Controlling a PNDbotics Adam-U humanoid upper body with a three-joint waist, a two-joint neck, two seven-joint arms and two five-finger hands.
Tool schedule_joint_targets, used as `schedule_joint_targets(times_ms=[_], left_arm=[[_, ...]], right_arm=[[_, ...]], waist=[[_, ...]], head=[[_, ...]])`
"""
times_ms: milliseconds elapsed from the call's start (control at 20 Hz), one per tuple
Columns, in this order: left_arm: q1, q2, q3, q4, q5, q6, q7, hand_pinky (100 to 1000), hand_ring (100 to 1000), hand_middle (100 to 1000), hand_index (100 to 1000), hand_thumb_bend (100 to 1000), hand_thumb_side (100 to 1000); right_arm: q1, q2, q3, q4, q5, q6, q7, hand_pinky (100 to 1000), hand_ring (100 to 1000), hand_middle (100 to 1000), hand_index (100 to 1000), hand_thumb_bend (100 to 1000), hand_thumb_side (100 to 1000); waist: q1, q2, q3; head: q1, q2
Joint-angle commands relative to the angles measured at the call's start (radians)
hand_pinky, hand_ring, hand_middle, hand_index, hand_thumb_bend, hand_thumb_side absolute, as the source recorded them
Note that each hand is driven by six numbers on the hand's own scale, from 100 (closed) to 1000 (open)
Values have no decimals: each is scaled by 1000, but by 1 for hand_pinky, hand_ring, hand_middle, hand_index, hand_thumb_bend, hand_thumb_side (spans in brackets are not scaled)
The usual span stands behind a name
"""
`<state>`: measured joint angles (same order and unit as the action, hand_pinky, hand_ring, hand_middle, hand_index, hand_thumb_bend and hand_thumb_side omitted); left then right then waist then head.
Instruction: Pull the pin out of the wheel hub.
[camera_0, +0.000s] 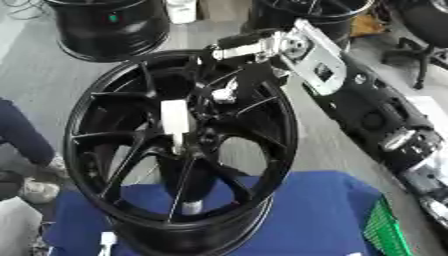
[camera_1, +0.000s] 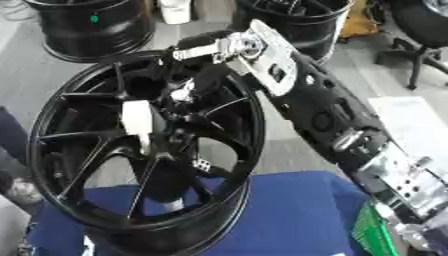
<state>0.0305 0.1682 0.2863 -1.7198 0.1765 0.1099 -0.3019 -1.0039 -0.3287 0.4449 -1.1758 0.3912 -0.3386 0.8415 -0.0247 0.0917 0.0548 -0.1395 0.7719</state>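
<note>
A black spoked wheel hub (camera_0: 96, 100) stands tilted on a blue cloth (camera_0: 306, 210) and fills the middle of both views. A white pin (camera_0: 175, 121) sticks out of its centre. My right arm comes in from the right edge, and my right hand (camera_0: 229, 80) reaches over the upper rim into the hub. It hovers just above and to the right of the pin. The hand is dark against the dark spokes, so its grip cannot be made out. My left hand shows in neither view.
Two more black wheels (camera_0: 109, 27) (camera_0: 311, 12) stand on the floor behind. A green ribbed object (camera_0: 385, 231) lies at the lower right. A person's dark trouser leg and shoe show at the left edge. A chair base (camera_1: 418, 50) stands at the far right.
</note>
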Motion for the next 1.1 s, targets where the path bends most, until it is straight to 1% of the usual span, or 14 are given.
schedule_joint_targets(times_ms=[50, 100, 150, 250, 300, 450, 550, 700, 800, 1000, 1100], left_arm=[[-8, 23, -1, -9, -2, -2, -3, 680, 606, 600, 682, 549, 630], [-8, 23, -1, -9, -2, -2, -3, 680, 606, 600, 682, 550, 630], [-9, 23, -1, -8, -2, -2, -3, 680, 606, 600, 682, 550, 630], [-9, 23, 0, -7, -3, -2, -3, 680, 606, 600, 682, 550, 630], [-9, 24, 0, -7, -3, -2, -2, 680, 606, 600, 682, 549, 630], [-10, 24, 0, -6, -2, -2, -2, 680, 606, 600, 681, 551, 630], [-10, 24, 0, -6, -1, -2, -2, 679, 606, 600, 681, 551, 630], [-10, 24, 0, -6, -1, -1, -1, 680, 606, 600, 681, 551, 629], [-9, 25, 0, -6, -1, -1, -1, 679, 605, 599, 681, 552, 629], [-9, 25, 1, -6, 0, -1, -1, 679, 605, 599, 681, 552, 629], [-9, 25, 1, -5, 0, -1, -1, 679, 605, 599, 681, 553, 629]], right_arm=[[-30, -6, 1, -39, 19, -70, 65, 877, 850, 853, 962, 100, 643], [-30, -4, 6, -50, 27, -71, 65, 875, 849, 848, 962, 100, 541], [-29, -1, 12, -60, 37, -73, 65, 876, 850, 847, 962, 100, 519], [-27, 7, 24, -72, 66, -79, 65, 876, 851, 847, 962, 100, 526], [-26, 12, 27, -73, 80, -82, 65, 876, 851, 846, 961, 100, 547], [-22, 30, 33, -64, 112, -93, 65, 873, 849, 841, 960, 100, 568], [-19, 39, 35, -58, 122, -101, 65, 872, 848, 840, 960, 100, 598], [-20, 44, 36, -56, 129, -108, 65, 871, 848, 840, 960, 100, 582], [-21, 46, 36, -57, 130, -109, 65, 871, 848, 840, 960, 100, 602], [-15, 54, 43, -52, 138, -112, 65, 868, 846, 837, 960, 100, 681], [-11, 59, 46, -50, 147, -116, 65, 868, 846, 837, 960, 100, 696]], waist=[[3, -17, 1], [3, -17, 2], [3, -18, 3], [3, -18, 4], [3, -18, 5], [3, -18, 7], [3, -18, 8], [2, -18, 9], [1, -18, 9], [0, -18, 10], [0, -18, 10]], head=[[-4, -2], [-6, -2], [-7, -2], [-10, -2], [-11, -2], [-13, -2], [-13, -2], [-14, -2], [-14, -2], [-15, -2], [-16, -2]])
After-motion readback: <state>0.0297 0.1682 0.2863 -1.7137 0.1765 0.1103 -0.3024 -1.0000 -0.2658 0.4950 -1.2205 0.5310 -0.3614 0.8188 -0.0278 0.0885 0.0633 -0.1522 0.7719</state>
